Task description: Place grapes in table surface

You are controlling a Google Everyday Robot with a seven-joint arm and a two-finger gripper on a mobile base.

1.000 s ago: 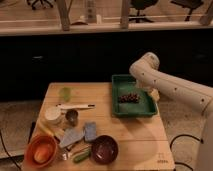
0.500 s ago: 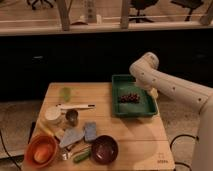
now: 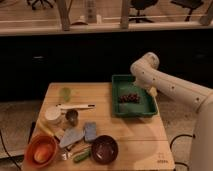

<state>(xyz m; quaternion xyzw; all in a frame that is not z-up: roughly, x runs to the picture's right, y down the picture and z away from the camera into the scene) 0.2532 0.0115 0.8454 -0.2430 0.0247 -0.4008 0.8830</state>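
Observation:
The grapes point(image 3: 129, 98), a small dark brownish-purple bunch, lie inside the green tray point(image 3: 121, 109) at the right side of the light wooden slatted table surface point(image 3: 135, 135). My white arm comes in from the right, and its elbow stands above the tray's far right corner. The gripper point(image 3: 150, 91) is at the tray's right rim, a little right of the grapes, mostly hidden behind the arm.
On the table's left half are a green cup point(image 3: 66, 93), a white bowl point(image 3: 53, 114), a small metal cup point(image 3: 72, 117), a blue-grey cloth point(image 3: 75, 136), an orange bowl point(image 3: 40, 151) and a dark maroon bowl point(image 3: 104, 149). A dark counter stands behind the table.

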